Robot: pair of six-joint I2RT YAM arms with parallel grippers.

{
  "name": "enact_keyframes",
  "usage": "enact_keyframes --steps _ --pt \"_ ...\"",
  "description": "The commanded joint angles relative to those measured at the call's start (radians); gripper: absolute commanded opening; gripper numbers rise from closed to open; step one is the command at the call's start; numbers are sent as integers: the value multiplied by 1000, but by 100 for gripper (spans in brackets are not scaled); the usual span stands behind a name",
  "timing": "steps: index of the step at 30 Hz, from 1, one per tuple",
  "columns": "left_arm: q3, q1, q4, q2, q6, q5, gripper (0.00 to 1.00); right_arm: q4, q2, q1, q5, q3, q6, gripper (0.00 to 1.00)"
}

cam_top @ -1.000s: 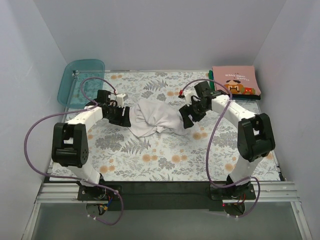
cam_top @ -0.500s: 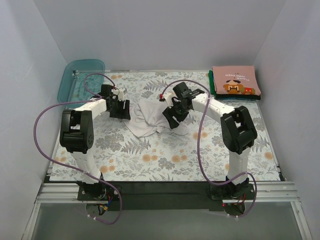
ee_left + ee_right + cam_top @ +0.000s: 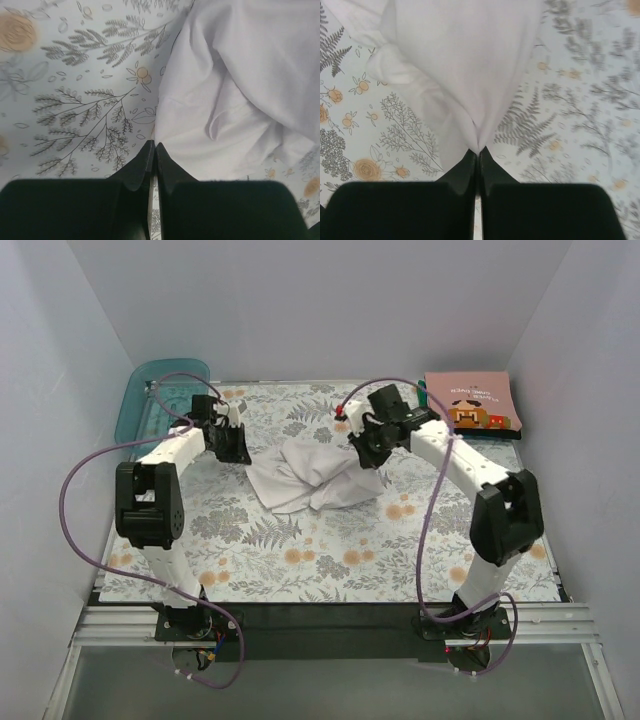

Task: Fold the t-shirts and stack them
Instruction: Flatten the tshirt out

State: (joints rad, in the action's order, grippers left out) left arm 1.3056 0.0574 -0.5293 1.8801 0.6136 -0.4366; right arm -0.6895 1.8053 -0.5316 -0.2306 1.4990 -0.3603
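Note:
A crumpled white t-shirt (image 3: 315, 478) lies mid-table. My left gripper (image 3: 238, 450) is at its left edge; in the left wrist view the gripper (image 3: 154, 145) is shut with the edge of the shirt (image 3: 240, 75) running into its tips, the cloth still flat. My right gripper (image 3: 368, 455) is at the shirt's far right; in the right wrist view this gripper (image 3: 479, 150) is shut on a pinched fold of the shirt (image 3: 465, 60), which is drawn to a point. A folded salmon-pink t-shirt (image 3: 472, 402) with a pixel face lies on dark green cloth (image 3: 424, 405) at the back right.
A translucent teal tray (image 3: 160, 395) stands at the back left corner, just behind my left arm. A floral cloth (image 3: 330, 550) covers the table. White walls close in the back and both sides.
Both grippers have gone from open to shut. The left moved rearward to the shirt's edge. The right rose at the shirt's far right, drawing cloth with it.

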Motion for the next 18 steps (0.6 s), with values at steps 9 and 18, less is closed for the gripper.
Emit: enact_keyframes --steps 9,18 --pt "126 -36 -208 -387 -162 -59 0 -84 -381 229 1 -20 -94 1" --pt "-54 -51 -262 -630 -258 -74 0 -165 -518 269 -82 -159 -157 1"
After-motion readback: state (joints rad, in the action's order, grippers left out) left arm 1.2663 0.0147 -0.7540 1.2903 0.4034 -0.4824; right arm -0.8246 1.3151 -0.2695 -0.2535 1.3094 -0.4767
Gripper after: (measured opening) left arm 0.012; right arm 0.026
